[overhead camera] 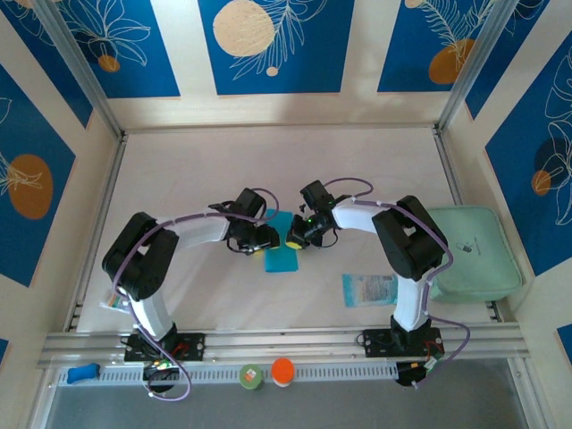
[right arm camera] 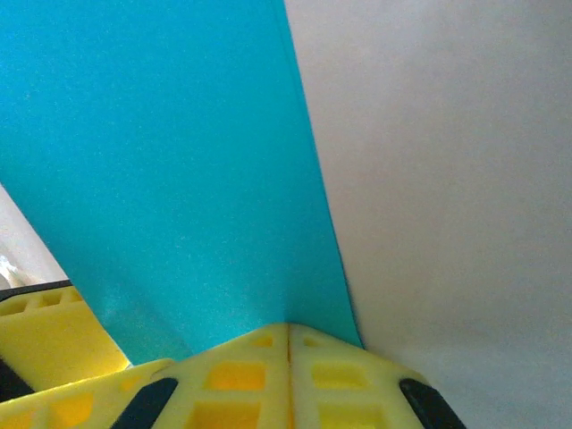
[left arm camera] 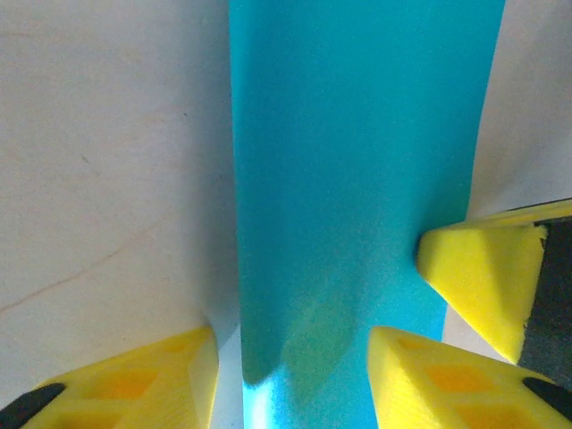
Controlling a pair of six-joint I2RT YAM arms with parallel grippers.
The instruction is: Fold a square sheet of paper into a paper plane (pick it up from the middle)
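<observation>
Roughly mid bench [overhead camera: 268, 170], the square sheet of paper [overhead camera: 281, 256] lies flat. Left hand [left arm camera: 290, 357] is at the sheet's left side, fingers apart, straddling it. Right hand [right arm camera: 288, 344] is at the sheet's right edge, fingers pressed together, tips touching it.

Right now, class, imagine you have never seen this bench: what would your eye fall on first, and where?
The cyan-turquoise sheet of paper, bright in the middle of the pale table. Two yellow-fingered grippers meet over it: the left gripper open astride it, the right gripper shut at its edge. A mint-green bin lies at the table's right edge.
</observation>
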